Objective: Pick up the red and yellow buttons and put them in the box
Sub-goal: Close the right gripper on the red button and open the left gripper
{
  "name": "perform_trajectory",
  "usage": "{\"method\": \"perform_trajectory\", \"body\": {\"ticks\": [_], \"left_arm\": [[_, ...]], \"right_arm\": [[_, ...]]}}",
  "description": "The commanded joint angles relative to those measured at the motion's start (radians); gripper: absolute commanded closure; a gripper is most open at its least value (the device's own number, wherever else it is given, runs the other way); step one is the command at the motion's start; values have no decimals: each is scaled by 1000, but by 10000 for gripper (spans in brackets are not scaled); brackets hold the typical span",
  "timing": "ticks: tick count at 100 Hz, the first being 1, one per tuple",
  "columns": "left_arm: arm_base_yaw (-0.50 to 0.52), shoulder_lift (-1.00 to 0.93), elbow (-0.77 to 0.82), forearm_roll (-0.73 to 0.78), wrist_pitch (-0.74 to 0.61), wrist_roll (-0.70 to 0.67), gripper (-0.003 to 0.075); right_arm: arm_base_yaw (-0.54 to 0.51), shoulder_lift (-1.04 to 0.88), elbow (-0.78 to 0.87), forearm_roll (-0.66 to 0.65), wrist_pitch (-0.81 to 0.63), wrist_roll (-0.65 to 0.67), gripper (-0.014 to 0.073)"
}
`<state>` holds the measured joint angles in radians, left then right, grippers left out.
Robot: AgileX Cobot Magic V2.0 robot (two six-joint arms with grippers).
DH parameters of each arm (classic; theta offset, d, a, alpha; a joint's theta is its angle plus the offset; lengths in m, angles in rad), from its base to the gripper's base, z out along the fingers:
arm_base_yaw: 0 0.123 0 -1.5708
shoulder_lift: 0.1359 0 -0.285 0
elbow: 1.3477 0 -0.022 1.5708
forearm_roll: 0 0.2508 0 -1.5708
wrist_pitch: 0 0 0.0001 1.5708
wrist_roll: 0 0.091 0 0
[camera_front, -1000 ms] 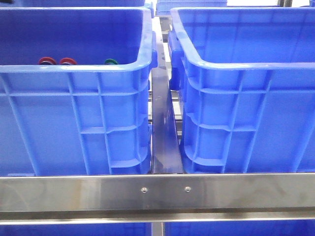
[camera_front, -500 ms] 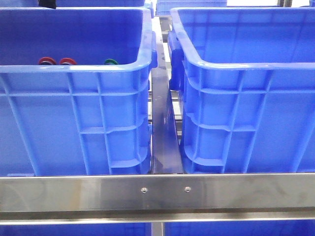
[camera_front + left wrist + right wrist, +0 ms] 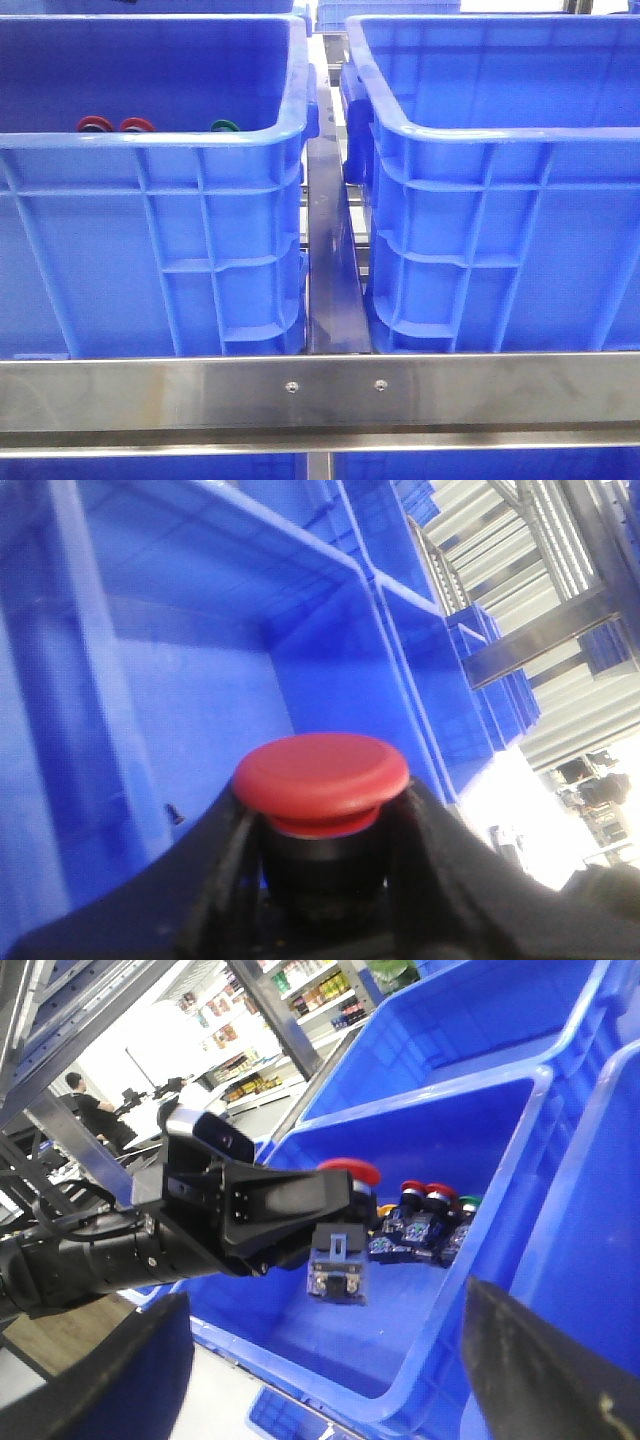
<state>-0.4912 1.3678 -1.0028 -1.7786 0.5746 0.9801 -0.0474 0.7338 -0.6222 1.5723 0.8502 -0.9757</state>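
Note:
My left gripper (image 3: 322, 815) is shut on a red button (image 3: 322, 772), its black fingers (image 3: 225, 845) pressing on the button's black body. The right wrist view shows it (image 3: 335, 1195) holding that button (image 3: 350, 1169), with a grey contact block (image 3: 338, 1272) hanging below, above the floor of the left blue bin (image 3: 480, 1290). Two more red buttons (image 3: 427, 1191) lie in the bin's far corner; their rims (image 3: 96, 124) show in the front view. My right gripper (image 3: 325, 1380) is open and empty over the bin's near rim. Only a dark sliver of a gripper shows in the front view.
A green-rimmed cap (image 3: 224, 126) lies beside the red ones and shows in the right wrist view (image 3: 470, 1200). A second blue bin (image 3: 480, 190) stands to the right, with a metal divider (image 3: 330, 270) between them and a steel rail (image 3: 320, 390) in front.
A dark bit that showed at the front view's top left edge half a second ago is now almost out of view. The bins and the caps have not moved.

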Motion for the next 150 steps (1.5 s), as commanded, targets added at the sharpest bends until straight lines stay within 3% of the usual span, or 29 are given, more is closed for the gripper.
{"method": "perform_trajectory", "body": {"ticks": [1,43,99,111,135,150], "left_arm": [[-16,-30,-49,-76,22,-3,739],[-20,-30,-51,-76,36,-3,739],[-20,-30,-51,-76,35,-22,739],[-20,-30,-51,-76,35,-22,739],[-20,-30,-51,-76,33,-22,739],[-20,-30,-51,-76,31,-22,739]], "right_arm": [[65,18,-24,71,-71,-15,23],[443,300,-160,72,-341,-34,23],[520,491,-283,76,-319,-58,32],[520,492,-283,76,-315,-58,150],[520,493,-283,76,-305,-58,480],[520,493,-286,76,-295,-69,621]]}}
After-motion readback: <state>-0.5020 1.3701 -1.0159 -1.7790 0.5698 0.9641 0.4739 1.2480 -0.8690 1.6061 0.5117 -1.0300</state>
